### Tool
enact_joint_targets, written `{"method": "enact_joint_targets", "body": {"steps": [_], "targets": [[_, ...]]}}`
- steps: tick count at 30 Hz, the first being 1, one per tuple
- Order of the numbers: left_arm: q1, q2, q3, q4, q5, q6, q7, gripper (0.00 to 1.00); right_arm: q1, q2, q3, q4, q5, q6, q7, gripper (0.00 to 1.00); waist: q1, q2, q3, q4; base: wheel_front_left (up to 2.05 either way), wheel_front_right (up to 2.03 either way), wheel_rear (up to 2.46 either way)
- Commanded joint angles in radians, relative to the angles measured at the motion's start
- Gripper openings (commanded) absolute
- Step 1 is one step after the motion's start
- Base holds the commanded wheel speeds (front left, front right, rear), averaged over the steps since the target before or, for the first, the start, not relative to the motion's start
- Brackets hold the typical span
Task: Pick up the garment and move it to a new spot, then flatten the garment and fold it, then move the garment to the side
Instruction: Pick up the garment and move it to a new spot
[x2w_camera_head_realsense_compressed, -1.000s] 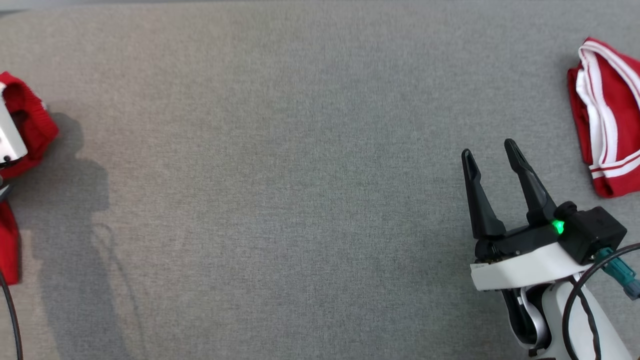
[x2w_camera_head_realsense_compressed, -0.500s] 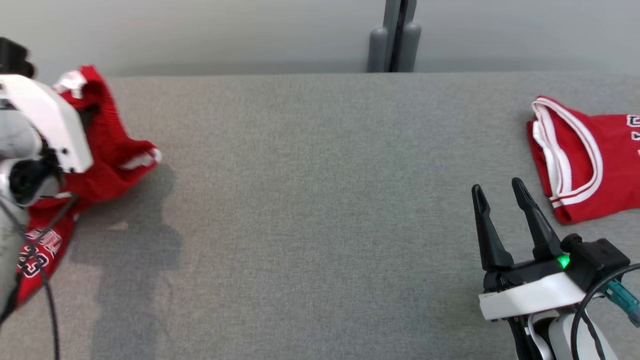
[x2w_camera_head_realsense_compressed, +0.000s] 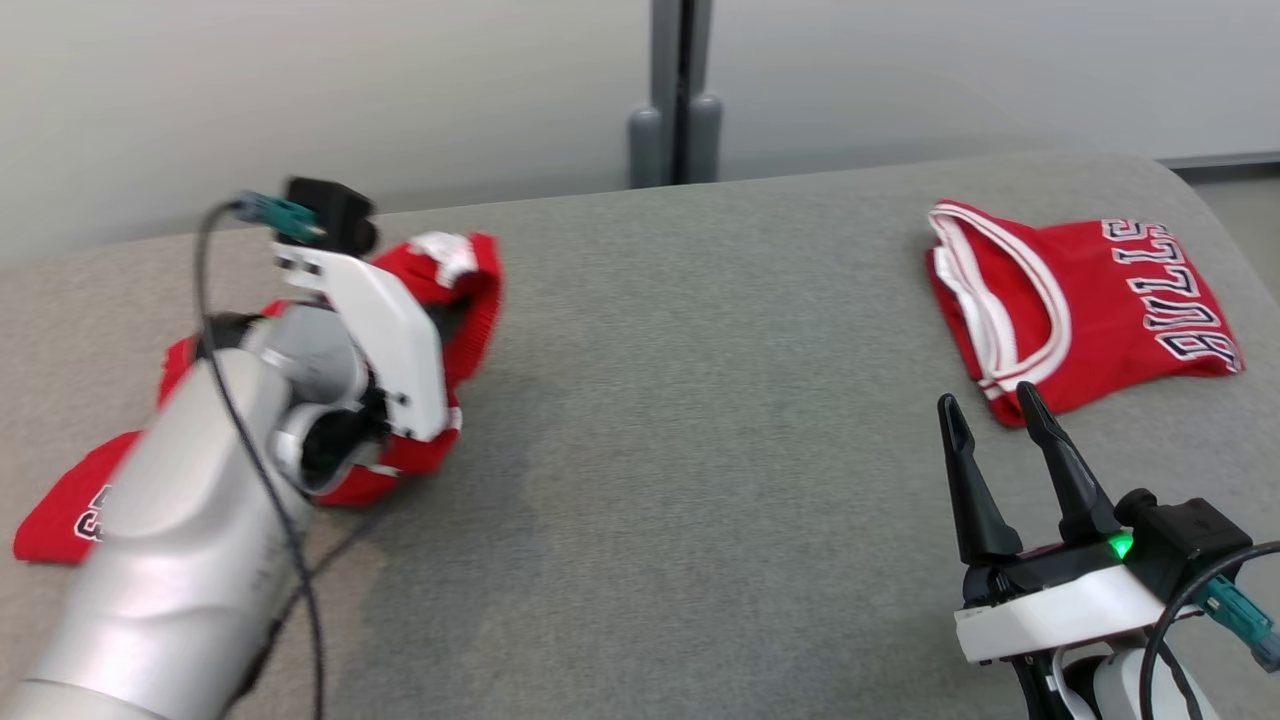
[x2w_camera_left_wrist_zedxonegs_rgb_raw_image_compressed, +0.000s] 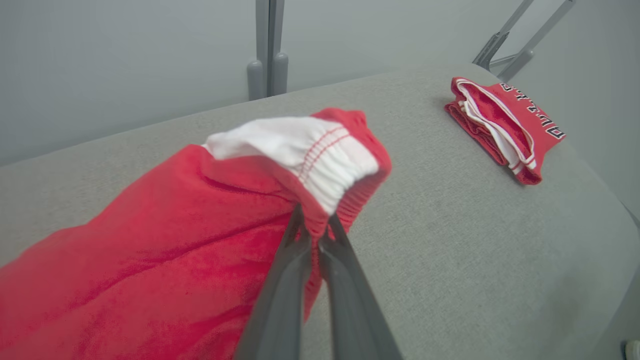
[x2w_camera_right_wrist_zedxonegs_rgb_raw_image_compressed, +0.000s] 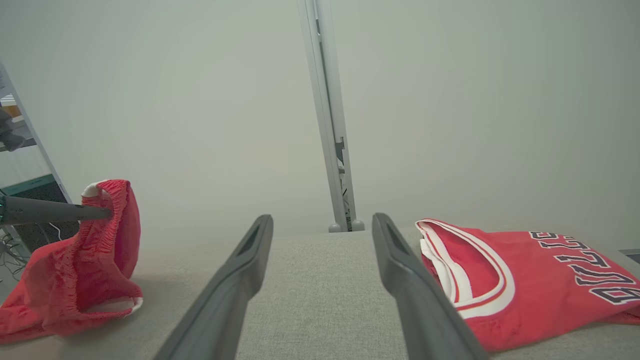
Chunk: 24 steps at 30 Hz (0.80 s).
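Note:
The garment (x2w_camera_head_realsense_compressed: 470, 300) is a pair of red shorts with a white elastic waistband (x2w_camera_left_wrist_zedxonegs_rgb_raw_image_compressed: 310, 150). It hangs bunched at the table's left, and its lower end trails on the cloth. My left gripper (x2w_camera_left_wrist_zedxonegs_rgb_raw_image_compressed: 312, 227) is shut on the waistband's red edge and holds it lifted. In the head view the white wrist (x2w_camera_head_realsense_compressed: 385, 330) covers its fingers. The right wrist view shows the shorts (x2w_camera_right_wrist_zedxonegs_rgb_raw_image_compressed: 100, 260) draped from the left gripper's fingers (x2w_camera_right_wrist_zedxonegs_rgb_raw_image_compressed: 55, 212). My right gripper (x2w_camera_head_realsense_compressed: 987, 400) stands open and empty at the lower right, its own view (x2w_camera_right_wrist_zedxonegs_rgb_raw_image_compressed: 322, 220) looking across the table.
A folded red Bulls jersey (x2w_camera_head_realsense_compressed: 1080, 300) with white trim lies at the table's far right, just beyond the right fingertips. The table (x2w_camera_head_realsense_compressed: 700, 420) is covered in grey cloth with rounded corners. A grey post (x2w_camera_head_realsense_compressed: 672, 100) stands behind its back edge.
The head camera has tilted up, bringing the back edge and wall into view. My left arm has carried the shorts in from the left edge towards the middle. The right gripper stays open.

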Motion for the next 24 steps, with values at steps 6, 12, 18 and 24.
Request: {"method": "enact_joint_targets", "body": {"steps": [6,12,18,24], "targets": [[0.024,-0.132,-0.054,0.026,-0.006,-0.007,-0.041,0.00,-0.005,-0.002,-0.002,-0.004,0.001,0.000,-0.005,1.00,0.0000,0.0000,0.032,-0.096,0.00,0.00,0.00],[0.015,-0.217,-0.118,0.074,-0.002,-0.010,-0.070,0.00,-0.018,0.000,0.007,-0.006,0.001,0.000,-0.005,1.00,0.0000,0.0000,0.058,-0.147,0.00,0.00,0.00],[-0.023,-0.240,-0.174,0.147,-0.026,-0.014,-0.106,0.00,-0.033,0.004,0.034,0.008,0.008,0.000,-0.005,1.00,0.0000,0.0000,0.073,-0.191,0.00,0.00,0.00],[-0.061,-0.242,-0.248,0.167,-0.106,0.002,-0.153,1.00,-0.047,0.007,0.045,0.018,0.009,0.000,-0.005,1.00,0.0000,0.0000,0.084,-0.214,0.00,0.00,0.00]]}}
